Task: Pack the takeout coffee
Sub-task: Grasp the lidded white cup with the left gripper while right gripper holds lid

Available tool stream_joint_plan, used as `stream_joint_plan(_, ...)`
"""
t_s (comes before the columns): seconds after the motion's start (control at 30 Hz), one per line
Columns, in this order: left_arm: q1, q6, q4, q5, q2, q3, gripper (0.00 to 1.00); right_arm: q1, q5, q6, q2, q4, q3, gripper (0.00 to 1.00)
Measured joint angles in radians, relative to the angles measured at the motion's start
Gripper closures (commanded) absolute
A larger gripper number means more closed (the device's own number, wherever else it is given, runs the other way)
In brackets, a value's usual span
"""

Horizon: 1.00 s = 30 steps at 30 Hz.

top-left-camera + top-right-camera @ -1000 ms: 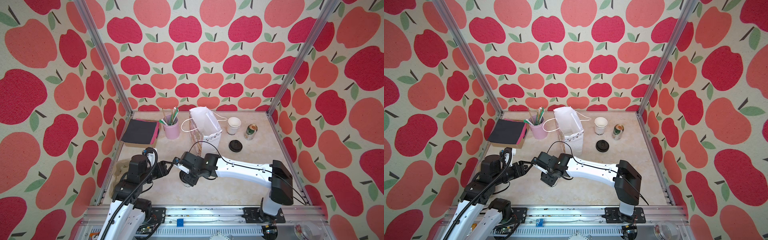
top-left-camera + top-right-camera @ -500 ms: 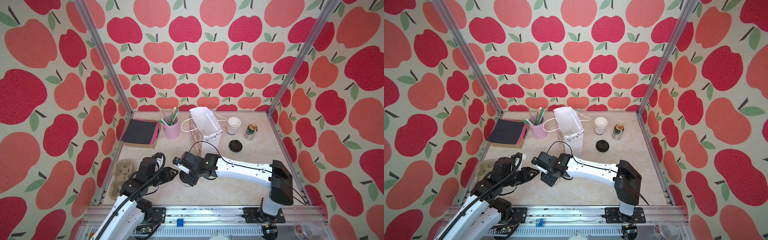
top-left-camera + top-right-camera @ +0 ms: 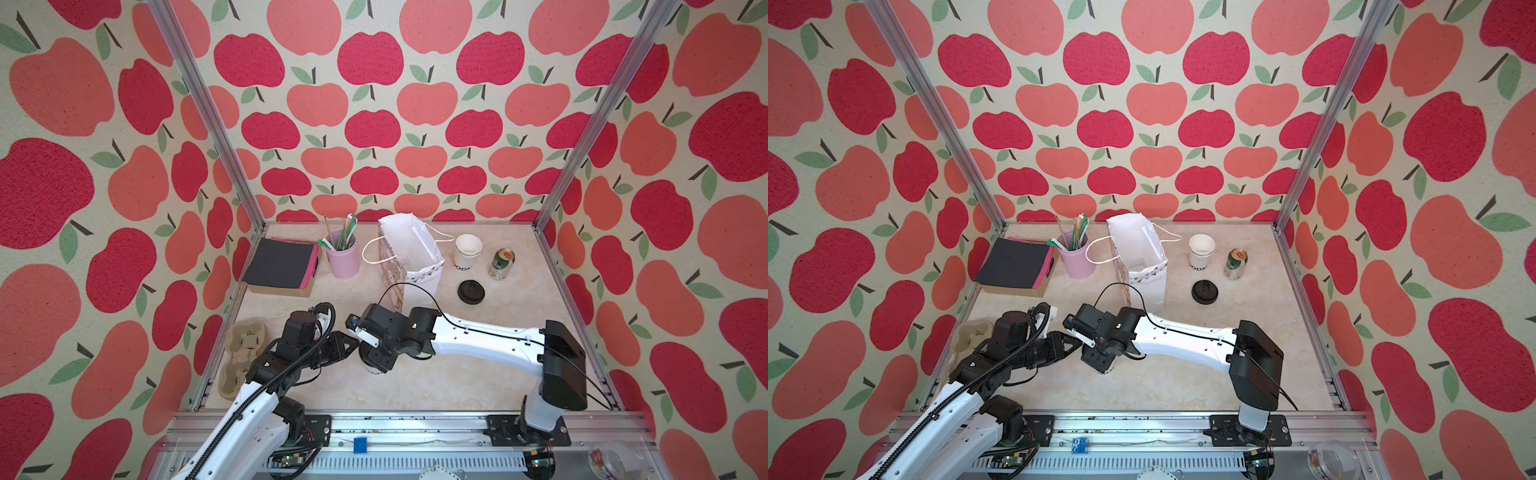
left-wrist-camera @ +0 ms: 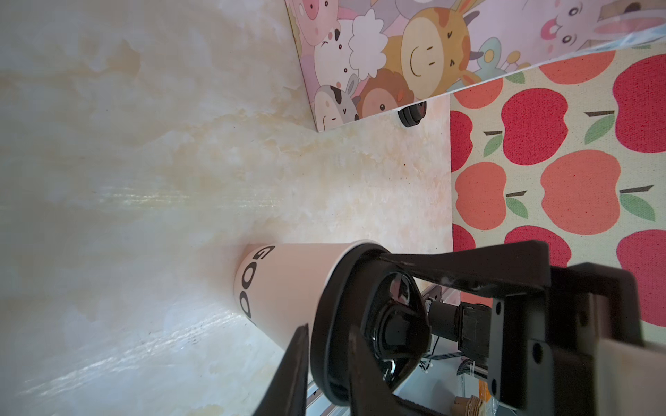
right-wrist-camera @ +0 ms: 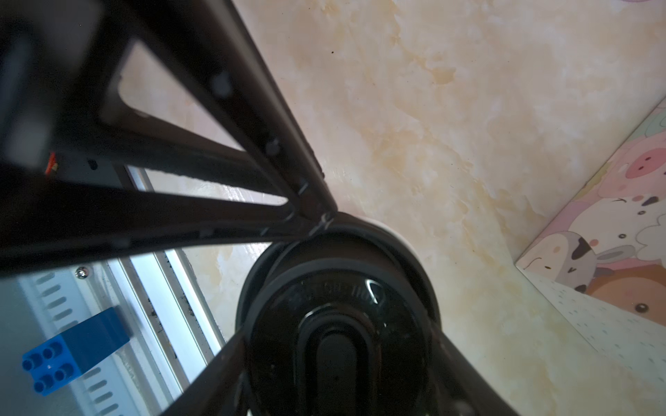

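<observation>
While pinning takeout coffee (image 4: 288,288) upright on front-middle worktop (image 3: 415,386):
Spans lid (image 5: 338,299) with right pincer (image 5: 338,335), spread wide, touching both sides; nips its edge with left pincer (image 5: 322,218), nearly pressed together. Clear in wrist views; mostly hidden under right arm (image 3: 478,340) in both top views.

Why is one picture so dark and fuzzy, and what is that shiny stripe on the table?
Right wrist view: the fingers sit so close to the lens that they blur and look dark; the coffee cup has a glint on its lid. Left wrist view: light bounces off the glossy table as a bright streak. Both top views are evenly lit and sharp.
</observation>
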Motion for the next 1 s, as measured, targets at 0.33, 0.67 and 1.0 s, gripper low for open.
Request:
stream_joint_plan(0.33, -0.029, 0.007, -0.003, -0.010, 0.044, -0.003, 0.85, 0.000, 0.000, 0.000, 0.000, 0.002, -0.002, 0.33)
stream_joint_plan(0.67, -0.046, 0.023, -0.010, -0.044, 0.048, 0.004, 0.86, 0.000, 0.000, 0.001, -0.006, 0.017, -0.015, 0.33)
stream_joint_plan(1.0, -0.065, 0.011, -0.027, -0.082, 0.081, 0.030, 0.86, 0.000, -0.001, 0.013, -0.018, 0.051, -0.039, 0.33)
